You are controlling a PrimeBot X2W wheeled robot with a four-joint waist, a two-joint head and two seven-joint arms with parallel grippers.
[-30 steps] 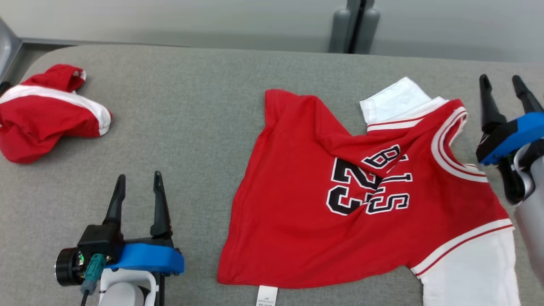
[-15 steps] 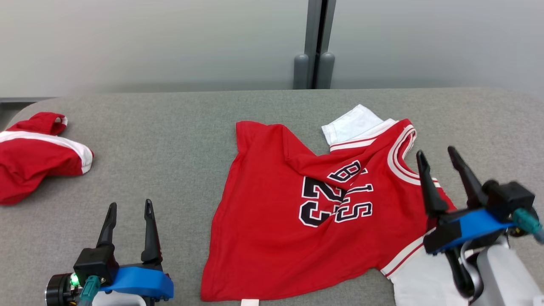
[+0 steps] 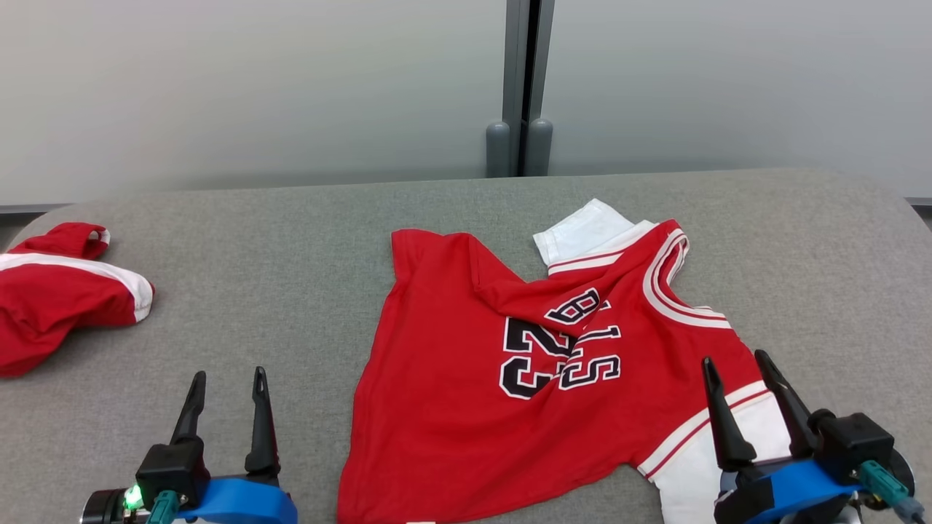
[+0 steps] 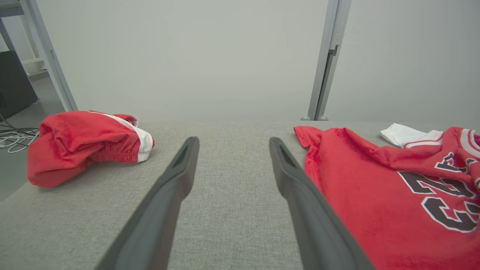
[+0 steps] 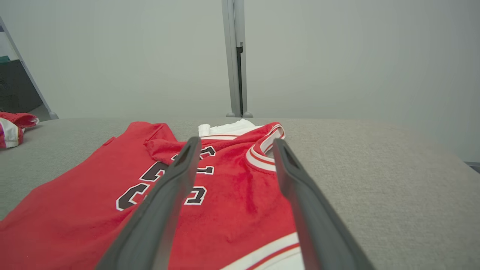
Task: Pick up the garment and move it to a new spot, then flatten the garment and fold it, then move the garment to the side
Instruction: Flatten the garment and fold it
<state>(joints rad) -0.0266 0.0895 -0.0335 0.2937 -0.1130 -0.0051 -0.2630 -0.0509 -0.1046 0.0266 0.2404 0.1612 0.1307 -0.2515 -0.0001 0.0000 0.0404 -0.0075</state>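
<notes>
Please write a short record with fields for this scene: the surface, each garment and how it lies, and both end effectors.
surface: grey fabric-covered table
main garment: red jersey shirt with white sleeves and black number 23, spread out but wrinkled, a fold across the chest
second garment: crumpled red cloth piece with white stripe, at the table's left end, apart from the jersey
left end effector: open, empty, over bare table left of the jersey
right end effector: open, empty, above the jersey's near sleeve seam

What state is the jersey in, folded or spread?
Spread but rumpled: the jersey lies open, number showing, one fold bunched across its chest.
</notes>
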